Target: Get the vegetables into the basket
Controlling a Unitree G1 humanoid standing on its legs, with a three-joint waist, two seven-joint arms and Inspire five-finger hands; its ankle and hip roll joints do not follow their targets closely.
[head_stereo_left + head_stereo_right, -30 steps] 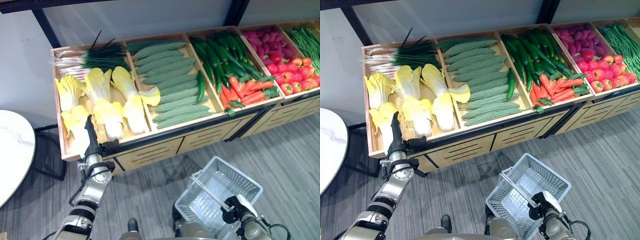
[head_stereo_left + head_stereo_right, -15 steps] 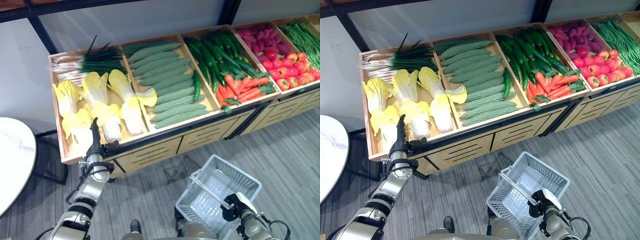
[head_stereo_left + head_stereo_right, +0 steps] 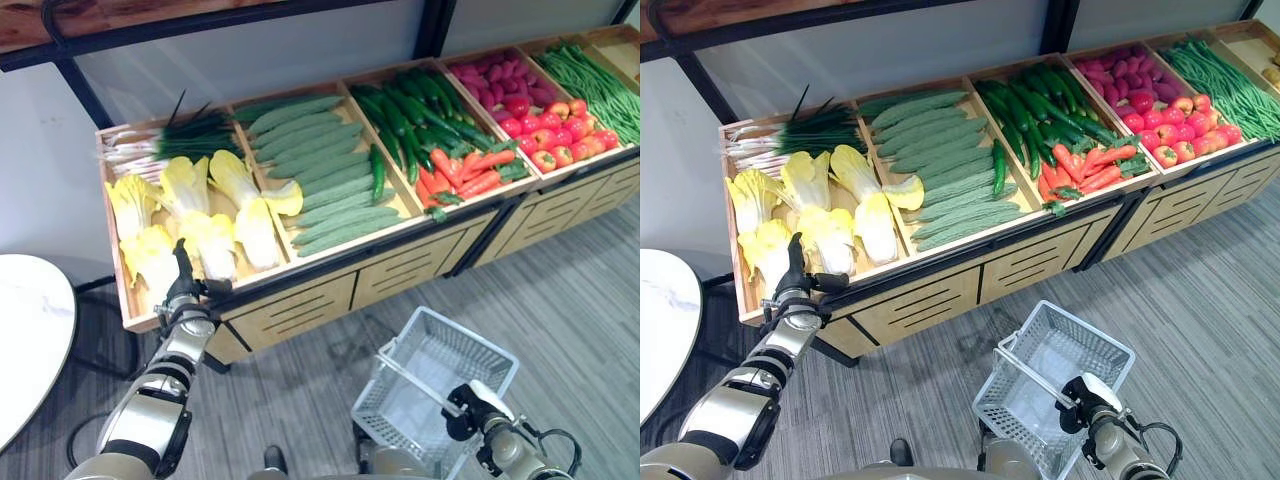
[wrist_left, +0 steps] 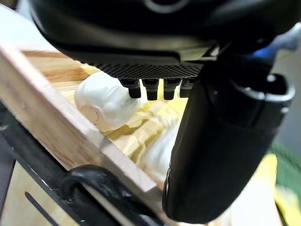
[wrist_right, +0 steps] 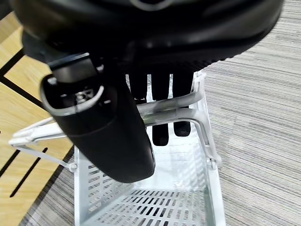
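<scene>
The left hand (image 3: 795, 277), fingers straight, hovered just before the napa cabbage (image 3: 768, 248), lying lengthwise away; the right hand (image 5: 117, 99) gripped the basket handle (image 5: 174, 101).

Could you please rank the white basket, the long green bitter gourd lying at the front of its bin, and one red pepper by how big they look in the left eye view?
1. White basket, largest, though it sits nearer the camera, which exaggerates it.
2. Bitter gourd, long and narrow.
3. Red pepper, clearly smallest.
</scene>
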